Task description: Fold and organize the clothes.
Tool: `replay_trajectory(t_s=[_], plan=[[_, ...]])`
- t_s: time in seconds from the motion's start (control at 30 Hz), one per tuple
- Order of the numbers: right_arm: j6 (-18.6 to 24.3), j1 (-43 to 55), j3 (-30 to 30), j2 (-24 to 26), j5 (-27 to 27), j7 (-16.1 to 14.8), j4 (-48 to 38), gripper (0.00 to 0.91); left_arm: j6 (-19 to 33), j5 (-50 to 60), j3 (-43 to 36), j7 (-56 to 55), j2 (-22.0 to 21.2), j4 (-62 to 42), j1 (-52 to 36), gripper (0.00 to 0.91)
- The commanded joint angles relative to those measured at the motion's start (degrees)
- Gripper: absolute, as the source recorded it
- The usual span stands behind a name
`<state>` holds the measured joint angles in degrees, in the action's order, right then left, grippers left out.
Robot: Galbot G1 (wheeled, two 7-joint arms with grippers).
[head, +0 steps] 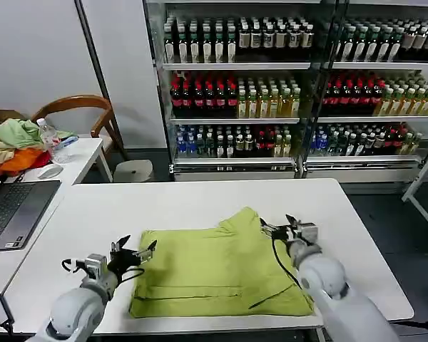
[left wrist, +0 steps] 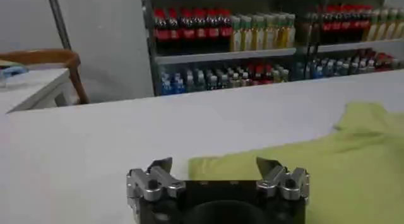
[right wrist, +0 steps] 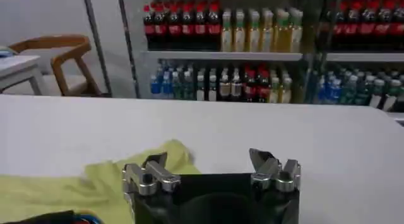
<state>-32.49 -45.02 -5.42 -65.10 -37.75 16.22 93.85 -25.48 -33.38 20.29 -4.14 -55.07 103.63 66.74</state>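
**Soft shirt lying half-folded, both pincers spread and empty**

The shirt point(head: 221, 274) is lying on the white worktop point(head: 200, 199), near the front edge, already doubled into a rough rectangle with one bunched part poking up toward the far side. It is looking light, limp and thin, so it is likely going to sag and drag rather than hold a shape; it is unlikely to slip much on the worktop, and nothing about it is fragile. The sensible places to pinch are probably the corners and the layered edges, where a pincer can gather all layers at once.

The left pincer point(head: 133, 254) is hovering just beside the shirt's left edge, jaws wide and holding nothing. The right pincer point(head: 279, 228) is sitting at the shirt's far right corner, jaws also wide and empty; whether it is touching cloth is hard to tell.

The printed graphic is not showing, presumably folded inside or face down. How many layers are stacked is unclear. The right arm is covering part of the shirt's right edge.
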Motion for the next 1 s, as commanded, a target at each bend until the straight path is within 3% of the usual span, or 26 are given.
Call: replay_trajectory(t_s=[0.03,0.33,0.63,0.67,0.7,0.73,0.77,1.0], plan=[[-0.6,10.0,4.2,-4.6,0.0,-1.4,-13.0,0.907,-0.1,-1.3,-2.2,2.2,0.4,-9.4,-8.4,0.907],[0.2,13.4,4.9,-9.7,2.7,-3.4,-20.8,0.907,0.7,-0.4,-3.6,2.5,-1.0,-13.8,-10.2,0.907],[0.8,12.5,5.0,-11.0,3.6,-3.7,-21.6,0.907,-1.1,0.1,-4.1,2.5,-1.4,-14.2,-10.1,0.907],[0.9,12.6,5.0,-11.0,3.6,-3.7,-21.7,0.907,-1.3,0.0,-4.1,2.4,-1.5,-14.3,-10.0,0.383],[1.0,12.6,4.9,-11.1,3.6,-3.6,-21.9,0.816,-1.0,0.0,-4.1,2.5,-1.6,-14.5,-10.0,0.141],[1.0,12.6,4.9,-11.2,3.6,-3.4,-22.0,0.131,-0.9,-0.1,-4.1,2.6,-1.6,-14.6,-9.9,0.050],[1.2,12.7,4.6,-11.4,3.6,-3.2,-22.4,0.000,-0.8,-0.3,-4.1,2.5,-1.7,-14.7,-9.9,0.050],[-0.4,12.3,4.9,-11.2,1.7,-3.3,-21.5,0.000,-0.3,-0.6,-4.5,3.2,-1.7,-13.9,-9.6,0.050]])
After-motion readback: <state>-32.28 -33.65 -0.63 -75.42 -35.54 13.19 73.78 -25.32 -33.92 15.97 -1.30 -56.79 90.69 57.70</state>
